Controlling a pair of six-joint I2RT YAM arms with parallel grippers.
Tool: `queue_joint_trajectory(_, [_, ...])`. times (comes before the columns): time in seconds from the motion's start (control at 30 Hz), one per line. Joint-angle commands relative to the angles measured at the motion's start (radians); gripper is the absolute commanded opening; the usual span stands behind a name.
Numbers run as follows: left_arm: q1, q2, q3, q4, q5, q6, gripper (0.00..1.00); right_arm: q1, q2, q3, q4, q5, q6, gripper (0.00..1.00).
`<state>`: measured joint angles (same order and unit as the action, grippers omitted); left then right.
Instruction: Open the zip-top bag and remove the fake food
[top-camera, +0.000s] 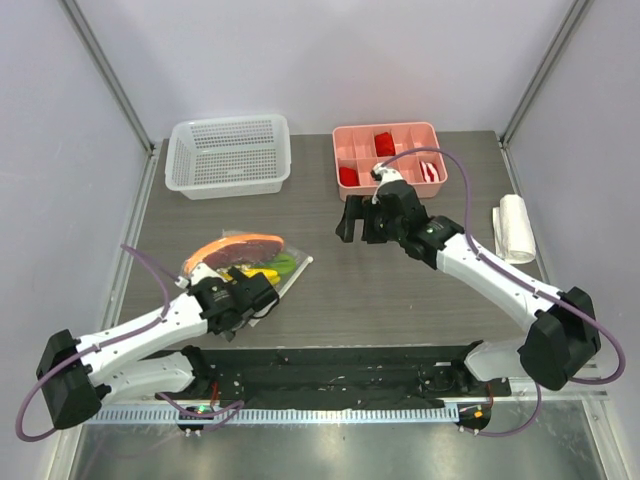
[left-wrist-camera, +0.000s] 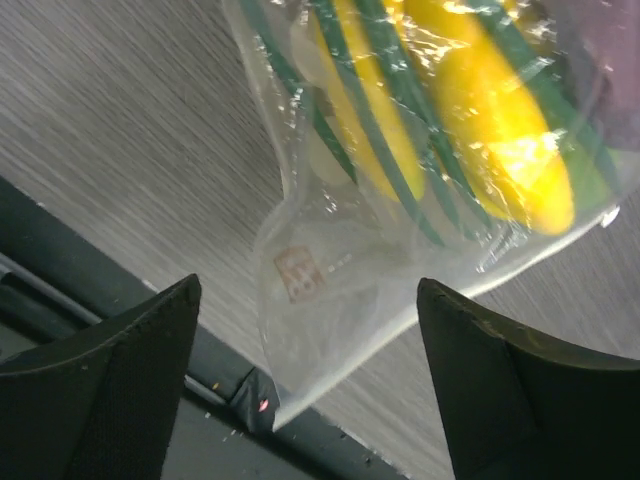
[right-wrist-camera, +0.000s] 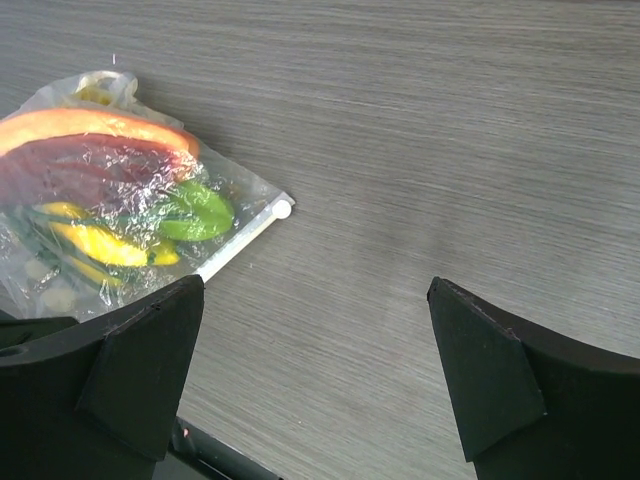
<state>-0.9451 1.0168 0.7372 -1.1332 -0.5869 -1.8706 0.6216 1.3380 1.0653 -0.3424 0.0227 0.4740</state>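
Your left gripper (left-wrist-camera: 308, 290) sits closest, its two black fingers (left-wrist-camera: 120, 370) spread wide in the left wrist view, with a clear corner of the zip-top bag (top-camera: 245, 262) lying in the gap between them; they clamp nothing, and you cannot tell whether either finger touches the plastic. Just beyond that corner, the yellow bananas (left-wrist-camera: 500, 130) press against the inside of the crinkled film. From above, you see the bag lying flat on the grey table (top-camera: 400, 290) at the left, right at the tip of the left arm, with the long orange-and-maroon sausage-like piece (top-camera: 240, 245) along its far side. Your right wrist view shows the small green piece (right-wrist-camera: 195, 210) inside the bag too, next to the white zip strip (right-wrist-camera: 240, 240) that runs along the bag's edge. Your right gripper (top-camera: 358, 228) hangs over bare table well apart from the bag, near the pink divided tray (top-camera: 390, 128), its fingers likewise wide apart and holding nothing. A white perforated basket (top-camera: 228, 155) stands at the far left, and a white roll (top-camera: 515, 228) lies at the right edge.
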Motion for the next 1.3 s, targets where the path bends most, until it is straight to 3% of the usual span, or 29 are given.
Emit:
queue_joint_trajectory(0.0, [-0.003,-0.032,-0.085,0.130,-0.074,-0.200,0.84,0.023,0.018,0.016,0.054,-0.009,0.005,1.00])
queue_joint_trajectory(0.03, [-0.003,-0.041,-0.100,0.203,-0.092,-0.176,0.67,0.026,0.021,0.018,0.056,-0.044,0.003,1.00])
queue_joint_trajectory(0.07, [-0.003,-0.069,-0.116,0.242,-0.112,-0.153,0.58,0.030,0.029,0.018,0.062,-0.049,0.000,1.00])
queue_joint_trajectory(0.2, [-0.003,-0.163,-0.238,0.401,-0.218,-0.072,0.36,0.036,0.062,0.027,0.062,-0.089,-0.011,1.00])
queue_joint_trajectory(0.33, [-0.003,-0.279,-0.335,0.568,-0.267,0.057,0.00,0.036,0.090,0.019,0.065,-0.115,0.026,1.00])
queue_joint_trajectory(0.5, [-0.003,-0.411,-0.328,0.794,-0.225,0.415,0.00,0.036,0.084,-0.027,0.109,-0.086,0.152,1.00])
queue_joint_trajectory(0.7, [0.003,-0.466,-0.159,0.837,-0.168,0.634,0.00,0.036,0.038,-0.171,0.287,-0.053,0.497,1.00])
queue_joint_trajectory(0.83, [0.005,-0.425,-0.091,0.819,-0.131,0.642,0.00,0.038,0.030,-0.270,0.449,-0.055,0.655,1.00])
queue_joint_trajectory(1.07, [0.006,-0.371,-0.073,0.871,-0.090,0.639,0.00,0.075,-0.011,-0.344,0.537,-0.026,0.830,1.00])
queue_joint_trajectory(1.17, [0.011,-0.356,-0.081,0.885,-0.064,0.634,0.00,0.081,-0.054,-0.372,0.511,0.042,0.888,0.99])
queue_joint_trajectory(1.27, [0.017,-0.348,-0.099,0.901,-0.038,0.620,0.00,0.098,-0.056,-0.346,0.419,0.031,0.946,0.92])
